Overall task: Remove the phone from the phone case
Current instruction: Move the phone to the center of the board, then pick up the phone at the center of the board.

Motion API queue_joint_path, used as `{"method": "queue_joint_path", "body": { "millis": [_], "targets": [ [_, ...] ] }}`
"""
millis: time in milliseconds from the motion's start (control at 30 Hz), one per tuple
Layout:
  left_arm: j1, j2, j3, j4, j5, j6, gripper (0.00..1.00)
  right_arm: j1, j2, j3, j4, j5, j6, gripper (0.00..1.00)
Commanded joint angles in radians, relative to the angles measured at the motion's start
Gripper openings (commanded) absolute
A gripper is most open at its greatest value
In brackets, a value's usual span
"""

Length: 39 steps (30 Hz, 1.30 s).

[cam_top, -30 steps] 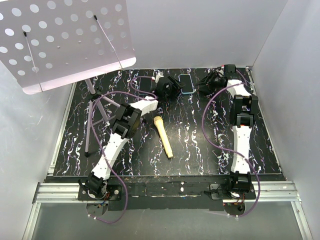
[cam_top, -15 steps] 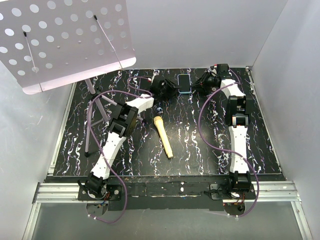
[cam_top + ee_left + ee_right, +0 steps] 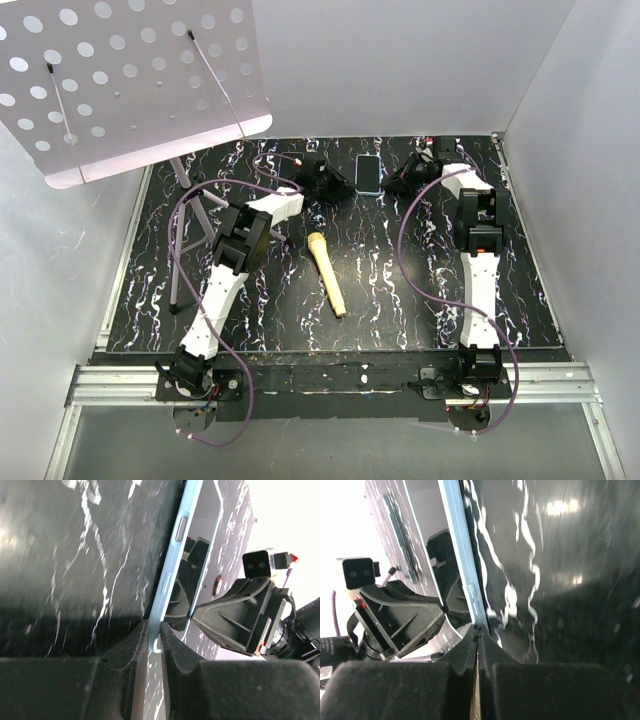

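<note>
Left wrist view: we log the left gripper (image 3: 154,639) pinched narrowly on a corner of the light-blue phone case (image 3: 171,575), the right gripper (image 3: 478,629) closed with its tips touching the opposite edge, and the phone (image 3: 202,535) seated in it, flat near the far edge of the table (image 3: 290,300).

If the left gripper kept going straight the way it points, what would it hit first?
The light blue phone case: its edge sits between the left gripper's fingertips, so it would likely press into that at once. Beyond it, the right gripper faces this way.
</note>
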Motion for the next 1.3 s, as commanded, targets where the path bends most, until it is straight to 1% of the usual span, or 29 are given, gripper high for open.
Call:
{"method": "queue_joint_path", "body": {
  "millis": [0,133,167,233,333,433,467,500,567,600,633,667,700,733,800,867,900,967,1033,1133,1200,1267],
  "targets": [
    [-0.066,-0.145,-0.173,-0.074,0.073,0.068,0.13,0.054,-0.153,-0.204,-0.001,-0.067,-0.059,0.03],
    [-0.128,-0.275,-0.35,-0.043,0.064,0.08,0.12,0.064,-0.311,-0.482,0.066,-0.07,-0.068,0.03],
    [-0.151,-0.308,-0.395,-0.013,0.059,0.091,0.12,0.067,-0.357,-0.549,0.085,-0.073,-0.071,0.03],
    [-0.197,-0.384,-0.493,-0.003,0.054,0.105,0.12,0.068,-0.46,-0.742,0.127,-0.072,-0.071,0.03],
    [-0.266,-0.496,-0.656,0.009,0.045,0.122,0.15,0.07,-0.606,-0.971,0.184,-0.055,-0.059,0.04],
    [-0.293,-0.613,-0.782,-0.028,0.062,0.146,0.2,0.071,-0.754,-1.166,0.207,-0.027,-0.077,0.1],
    [-0.304,-0.647,-0.835,-0.028,0.042,0.193,0.28,0.07,-0.807,-1.214,0.193,-0.006,-0.093,0.15],
    [-0.31,-0.686,-0.863,-0.031,0.016,0.246,0.39,0.07,-0.851,-1.252,0.158,0.026,-0.113,0.22],
    [-0.32,-0.748,-0.889,-0.099,-0.024,0.319,0.58,0.068,-0.952,-1.321,0.122,0.083,-0.143,0.32],
    [-0.323,-0.77,-0.889,-0.129,-0.036,0.359,0.69,0.068,-1.009,-1.358,0.113,0.123,-0.153,0.39],
    [-0.327,-0.789,-0.886,-0.15,-0.054,0.401,0.84,0.067,-1.063,-1.39,0.084,0.178,-0.159,0.42],
    [-0.335,-0.799,-0.867,-0.179,-0.073,0.451,0.94,0.067,-1.112,-1.415,0.049,0.225,-0.162,0.48],
    [-0.344,-0.796,-0.834,-0.234,-0.094,0.5,0.98,0.064,-1.17,-1.435,0.032,0.256,-0.162,0.51],
    [-0.359,-0.781,-0.787,-0.289,-0.12,0.555,0.98,0.065,-1.222,-1.466,0.024,0.275,-0.162,0.55],
    [-0.375,-0.729,-0.684,-0.401,-0.156,0.655,0.98,0.064,-1.351,-1.502,0.006,0.318,-0.15,0.67],
    [-0.392,-0.672,-0.591,-0.512,-0.226,0.727,0.98,0.064,-1.532,-1.532,-0.012,0.344,-0.118,0.71],
    [-0.402,-0.643,-0.549,-0.546,-0.27,0.758,0.98,0.064,-1.583,-1.545,-0.02,0.353,-0.102,0.71],
    [-0.413,-0.598,-0.494,-0.59,-0.321,0.795,0.98,0.064,-1.792,-1.565,-0.051,0.388,-0.067,0.78],
    [-0.422,-0.563,-0.458,-0.598,-0.32,0.823,0.98,0.064,-1.96,-1.573,-0.082,0.43,-0.039,0.82],
    [-0.441,-0.508,-0.408,-0.614,-0.305,0.846,0.98,0.062,-2.15,-1.546,-0.147,0.493,-0.033,0.83],
    [-0.458,-0.478,-0.385,-0.62,-0.323,0.853,0.98,0.062,-2.23,-1.515,-0.196,0.531,-0.031,0.84],
    [-0.47,-0.454,-0.36,-0.626,-0.324,0.849,0.98,0.062,-2.276,-1.489,-0.227,0.551,-0.048,0.84]
  ]
}}
